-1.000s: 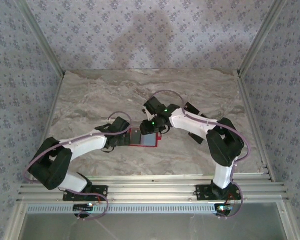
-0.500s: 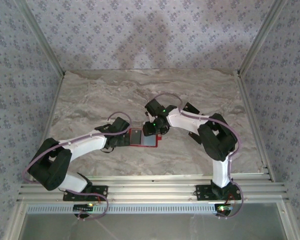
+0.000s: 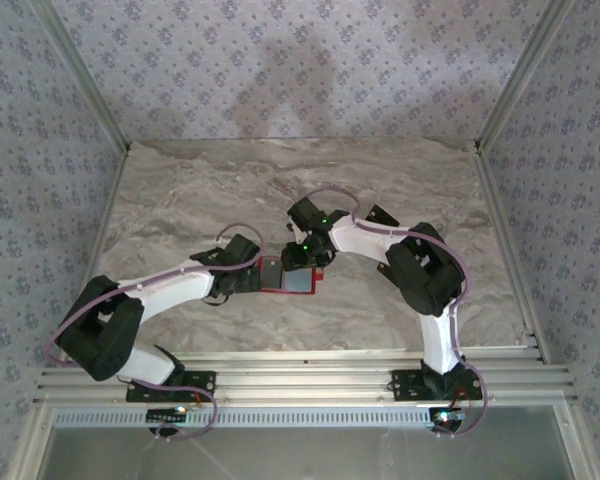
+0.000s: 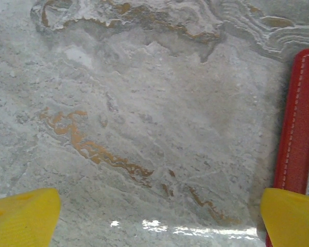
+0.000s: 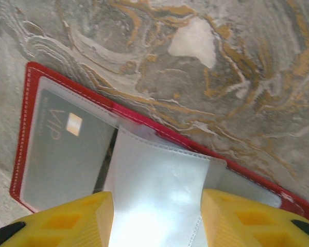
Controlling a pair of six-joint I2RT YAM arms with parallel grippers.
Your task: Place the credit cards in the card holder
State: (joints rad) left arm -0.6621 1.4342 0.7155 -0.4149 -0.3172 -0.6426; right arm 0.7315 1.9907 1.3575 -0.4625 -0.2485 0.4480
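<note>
The left claw is spread wide, one finger over the edge of the red card holder, likely pinning it flat. The right claw, also apart, straddles the silver flap. A card sits pocketed to its left.

The flat red folding card holder lies open mid-worktop, nearer the near edge. A dark grey VIP-marked credit card sits flat inside its clear left pocket.
</note>
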